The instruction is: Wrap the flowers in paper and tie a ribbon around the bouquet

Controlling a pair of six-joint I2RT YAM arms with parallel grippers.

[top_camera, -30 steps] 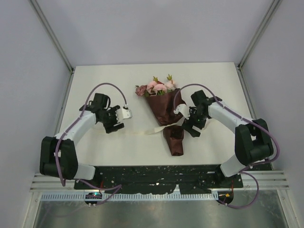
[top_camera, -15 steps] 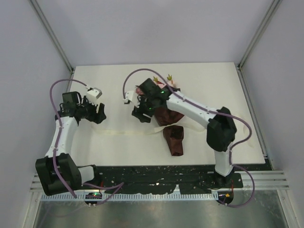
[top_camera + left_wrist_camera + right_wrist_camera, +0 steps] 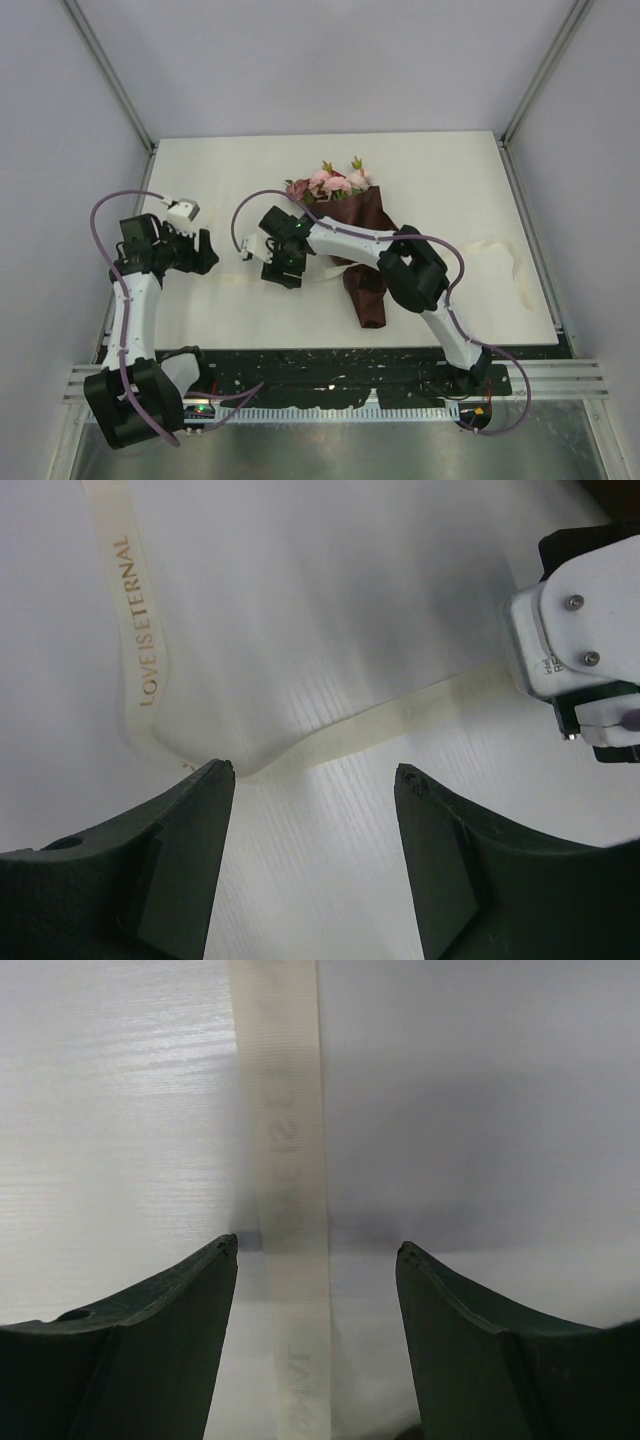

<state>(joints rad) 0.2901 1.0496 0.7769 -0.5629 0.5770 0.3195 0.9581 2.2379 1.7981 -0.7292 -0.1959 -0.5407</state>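
The bouquet [image 3: 348, 228] lies mid-table, a cone of maroon paper [image 3: 366, 295] with pink flowers [image 3: 330, 184] at its far end. A cream ribbon [image 3: 310, 277] runs left from the cone along the table. My right gripper [image 3: 281, 272] has reached across to the left of the bouquet. In the right wrist view the right gripper [image 3: 318, 1248] is open, and the ribbon [image 3: 288, 1210] passes flat between its fingers without touching them. My left gripper [image 3: 206, 254] stands further left. In the left wrist view the left gripper [image 3: 315, 770] is open and empty, just short of the ribbon's [image 3: 340, 742] bend.
Another length of cream ribbon [image 3: 505, 255] curls on the right side of the table. The white camera housing of the right wrist [image 3: 578, 650] shows close by in the left wrist view. Grey walls stand around the white table [image 3: 220, 170].
My right arm has swung from the bouquet's right side across it to the ribbon on the left. My left arm has drawn back to the left. The cream strip now shows at the right.
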